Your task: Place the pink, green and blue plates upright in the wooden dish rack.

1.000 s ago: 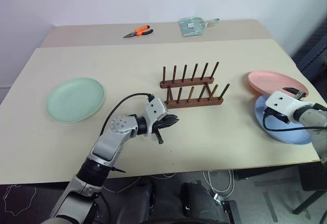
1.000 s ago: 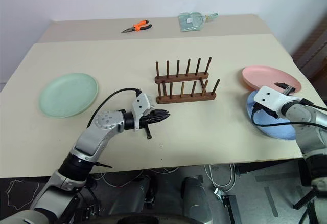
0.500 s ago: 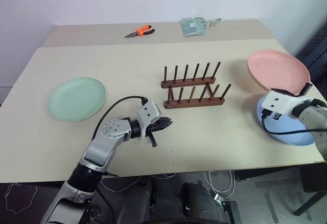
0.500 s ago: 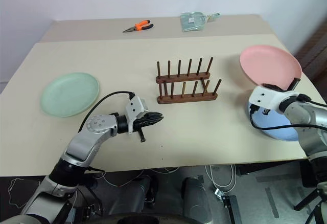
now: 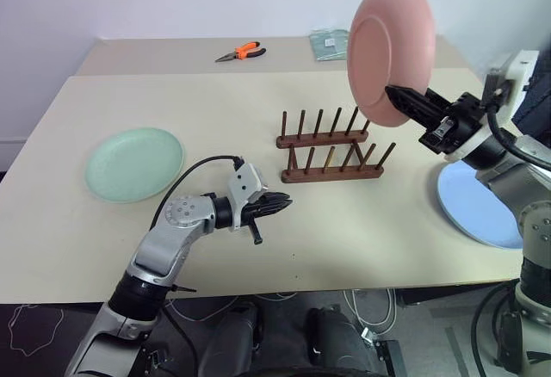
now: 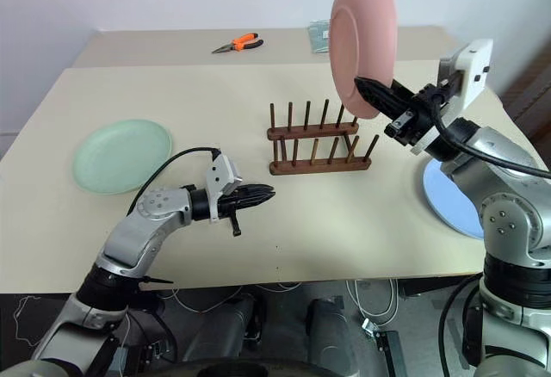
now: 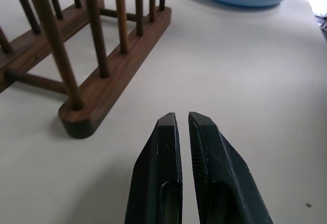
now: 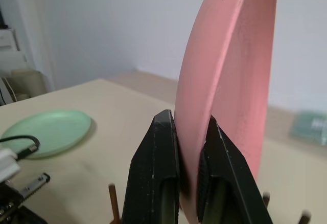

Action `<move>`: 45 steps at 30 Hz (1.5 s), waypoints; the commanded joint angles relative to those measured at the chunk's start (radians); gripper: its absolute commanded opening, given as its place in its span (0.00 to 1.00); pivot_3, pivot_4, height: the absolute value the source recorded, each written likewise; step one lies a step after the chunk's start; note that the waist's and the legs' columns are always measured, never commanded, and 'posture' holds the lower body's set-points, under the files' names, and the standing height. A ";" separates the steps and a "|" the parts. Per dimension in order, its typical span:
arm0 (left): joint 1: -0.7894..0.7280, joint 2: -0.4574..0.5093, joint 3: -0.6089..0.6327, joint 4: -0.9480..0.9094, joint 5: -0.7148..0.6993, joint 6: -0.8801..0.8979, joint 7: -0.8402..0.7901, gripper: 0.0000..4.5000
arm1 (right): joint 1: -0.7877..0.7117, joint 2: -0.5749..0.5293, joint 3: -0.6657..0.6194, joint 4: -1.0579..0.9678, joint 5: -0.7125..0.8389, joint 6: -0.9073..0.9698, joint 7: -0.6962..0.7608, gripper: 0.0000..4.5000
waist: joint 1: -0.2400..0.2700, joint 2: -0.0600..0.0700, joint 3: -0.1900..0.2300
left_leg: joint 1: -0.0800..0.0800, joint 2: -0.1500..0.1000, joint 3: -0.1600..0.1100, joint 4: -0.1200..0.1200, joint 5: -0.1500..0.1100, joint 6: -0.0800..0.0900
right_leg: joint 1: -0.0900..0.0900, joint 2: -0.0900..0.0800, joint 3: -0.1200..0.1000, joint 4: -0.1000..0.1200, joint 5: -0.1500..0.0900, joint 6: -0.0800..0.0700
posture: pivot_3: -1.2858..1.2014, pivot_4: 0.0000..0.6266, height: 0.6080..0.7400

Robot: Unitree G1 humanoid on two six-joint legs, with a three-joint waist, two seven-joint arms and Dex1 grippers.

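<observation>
Left eye view, and the wooden dish rack [image 5: 331, 147] stands mid-table, every slot between its pegs bare. Above it, the right gripper [image 5: 398, 97] has its jaws clamped on the rim of the pink plate [image 5: 389, 48], holding it upright in the air over the rack's right end. The left gripper [image 5: 281, 204] hovers low over the table just left of the rack, jaws pressed together, gripping nothing. The green plate [image 5: 133, 163] lies flat far left; the blue plate [image 5: 475, 208] lies flat at the right edge. The left wrist view shows the rack's near end close ahead. Right wrist view gives the black fingers [image 8: 156, 173] pinching the pink rim. Orange pliers [image 5: 241, 52] and a packet [image 5: 329, 43] sit on the far table.
</observation>
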 commanded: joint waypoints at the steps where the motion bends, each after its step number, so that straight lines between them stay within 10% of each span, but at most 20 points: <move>1: 0.013 0.016 0.018 -0.047 -0.010 0.000 0.006 0.07 | -0.007 0.007 -0.019 0.019 -0.022 -0.016 -0.006 0.01 | -0.006 0.000 0.000 | 0.000 0.000 0.000 0.000 0.000 0.000 | 0.000 0.000 0.000 0.000 0.000 0.000 | 0.52 0.24 0.84; 12: 0.013 0.022 0.007 -0.048 -0.012 0.002 0.019 0.07 | 0.032 0.082 -0.060 0.115 0.026 0.041 -0.039 0.01 | -0.007 0.001 0.000 | 0.000 0.000 0.000 0.000 0.000 0.001 | -0.001 0.000 0.000 0.000 0.000 0.000 | 0.52 0.24 0.84; 17: 0.010 0.027 0.009 -0.041 -0.009 -0.005 0.016 0.07 | 0.013 0.086 -0.052 0.139 -0.048 -0.002 -0.072 0.50 | -0.007 0.001 0.000 | 0.000 0.000 0.000 0.000 0.000 0.001 | -0.001 0.000 0.000 0.001 0.000 0.000 | 0.52 0.24 0.84; 19: 0.013 0.025 0.026 -0.043 -0.040 0.025 0.011 0.19 | 0.012 0.070 -0.036 0.131 -0.135 -0.067 -0.081 0.72 | -0.007 0.001 0.000 | -0.001 0.000 0.000 0.000 0.000 0.000 | -0.001 0.000 0.000 0.001 0.000 0.000 | 0.52 0.24 0.84; 27: -0.027 0.033 0.201 0.012 -0.004 0.007 0.193 1.00 | -0.005 -0.043 -0.106 0.109 -0.260 -0.174 -0.053 0.86 | -0.005 0.002 0.001 | -0.001 0.000 0.000 0.000 0.000 0.001 | -0.002 0.001 0.000 0.001 0.000 0.000 | 0.52 0.24 0.84; 34: -0.155 0.021 0.477 0.157 0.086 0.046 0.610 1.00 | -0.034 -0.134 0.058 -0.096 -0.284 -0.151 0.078 0.99 | -0.012 0.001 0.002 | -0.001 0.001 0.000 0.000 0.000 0.000 | -0.003 0.003 0.000 0.002 0.001 0.002 | 0.52 0.24 0.84; 38: -0.171 0.073 0.640 0.216 0.200 0.171 0.903 1.00 | -0.028 -0.076 0.375 -0.199 -0.388 -0.141 0.136 0.99 | -0.013 0.000 0.002 | 0.000 0.002 0.000 0.000 0.000 -0.001 | -0.003 0.003 0.000 0.003 0.001 0.005 | 0.52 0.24 0.84; 45: -0.131 -0.078 0.952 0.038 -0.001 0.434 1.019 1.00 | 0.004 0.053 0.534 -0.137 -0.502 -0.193 0.144 0.99 | 0.021 -0.005 0.003 | -0.006 -0.002 0.000 0.005 -0.002 -0.004 | -0.012 0.002 0.000 0.005 0.004 0.009 | 0.52 0.24 0.84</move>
